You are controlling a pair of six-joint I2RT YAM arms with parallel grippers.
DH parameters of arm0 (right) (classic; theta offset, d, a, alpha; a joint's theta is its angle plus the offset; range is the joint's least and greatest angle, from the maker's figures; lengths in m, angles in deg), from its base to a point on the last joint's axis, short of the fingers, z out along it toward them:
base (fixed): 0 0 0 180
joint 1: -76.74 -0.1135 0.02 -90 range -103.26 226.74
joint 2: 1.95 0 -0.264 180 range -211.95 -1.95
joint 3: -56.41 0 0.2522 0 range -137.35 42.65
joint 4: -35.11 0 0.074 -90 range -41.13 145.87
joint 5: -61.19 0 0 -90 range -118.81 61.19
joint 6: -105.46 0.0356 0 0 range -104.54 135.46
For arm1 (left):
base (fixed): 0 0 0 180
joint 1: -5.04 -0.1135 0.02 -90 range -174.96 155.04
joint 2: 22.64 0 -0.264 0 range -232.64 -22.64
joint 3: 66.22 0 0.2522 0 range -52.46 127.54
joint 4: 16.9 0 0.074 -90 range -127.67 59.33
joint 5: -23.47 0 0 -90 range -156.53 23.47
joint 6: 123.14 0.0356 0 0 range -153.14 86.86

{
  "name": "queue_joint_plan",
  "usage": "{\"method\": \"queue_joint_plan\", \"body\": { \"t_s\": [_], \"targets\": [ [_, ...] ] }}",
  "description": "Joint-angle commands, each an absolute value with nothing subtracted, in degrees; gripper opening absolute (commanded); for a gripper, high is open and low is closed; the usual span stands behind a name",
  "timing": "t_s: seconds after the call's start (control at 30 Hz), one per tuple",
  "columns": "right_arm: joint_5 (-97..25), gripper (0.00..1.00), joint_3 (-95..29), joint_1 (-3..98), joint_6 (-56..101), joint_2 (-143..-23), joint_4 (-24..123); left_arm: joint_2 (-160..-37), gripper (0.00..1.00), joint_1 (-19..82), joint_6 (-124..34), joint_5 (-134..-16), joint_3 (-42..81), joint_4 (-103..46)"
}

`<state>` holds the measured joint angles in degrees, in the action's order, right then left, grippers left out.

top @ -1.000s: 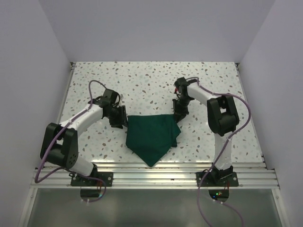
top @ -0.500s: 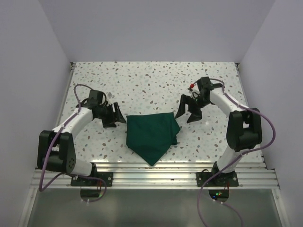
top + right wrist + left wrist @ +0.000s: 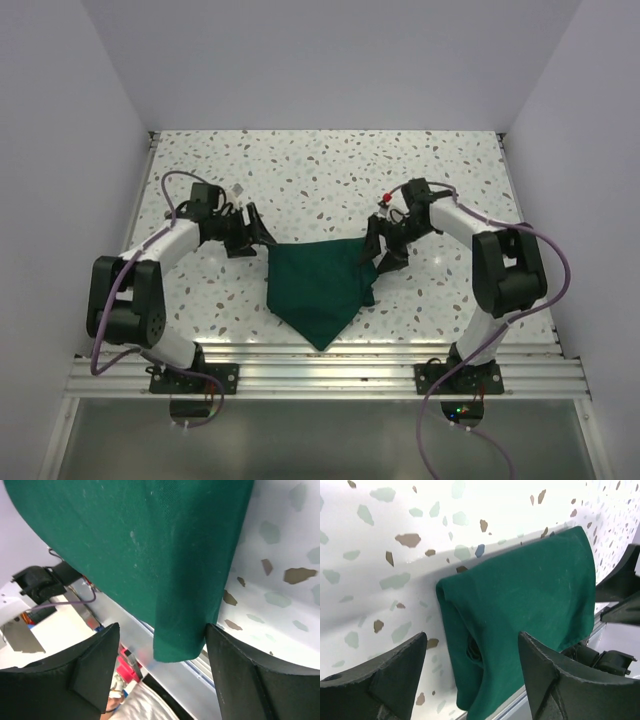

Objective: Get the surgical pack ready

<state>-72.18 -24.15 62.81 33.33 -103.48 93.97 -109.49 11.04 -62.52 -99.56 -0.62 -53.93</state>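
Surgical pack (image 3: 320,285) sits near the middle of the speckled table (image 3: 330,170), toward my near edge. It is a dark green drape folded into a bundle with a straight far edge and a point aimed at the arm bases. I see no instruments, gauze or tray, so I can't tell whether they are wrapped inside. My left gripper (image 3: 255,228) is at the far left corner and my right gripper (image 3: 380,245) at the near flap on the right side. Both have their jaws spread wide and neither has hold of anything. In each wrist view the cloth corner lies in the gap between the fingers, unpinched. I read this as the wrapping stage, with my left arm set at the far left corner and my right arm at the right side's near flap for a fold. Next I'd close both jaws on the top layer only and together, then lift evenly so the bundle doesn't drag or fall open.
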Motion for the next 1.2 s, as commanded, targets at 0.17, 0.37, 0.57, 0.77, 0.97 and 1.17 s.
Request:
{"method": "queue_joint_plan", "body": {
  "t_s": [0.17,0.37,0.57,0.77,0.97,1.17],
  "targets": [
    [-70.3,0.58,-18.35,60.74,32.52,-101.35,93.87,-115.53,0.5,10.58,-62.14,-102.39,3.35,-49.91],
    [-65.11,0.28,-17.99,60.74,31.2,-101.17,96.06,-115.98,0.15,10.58,-61.0,-102.21,2.83,-50.35],
    [-58.96,0.0,-18.87,61.45,29.27,-101.7,98.08,-116.59,0.0,10.4,-58.72,-98.0,3.27,-53.08],
    [-59.74,0.02,-18.08,61.36,28.29,-103.55,98.53,-117.47,0.13,9.0,-56.34,-96.15,4.67,-55.18],
    [-53.1,0.58,-20.54,61.45,30.92,-99.26,104.31,-109.75,0.6,9.08,-56.78,-90.26,4.33,-61.33],
    [-39.11,0.59,-23.79,61.62,37.87,-96.08,109.94,-104.99,0.22,10.31,-60.64,-90.43,-4.2,-65.91]
  ]
}}
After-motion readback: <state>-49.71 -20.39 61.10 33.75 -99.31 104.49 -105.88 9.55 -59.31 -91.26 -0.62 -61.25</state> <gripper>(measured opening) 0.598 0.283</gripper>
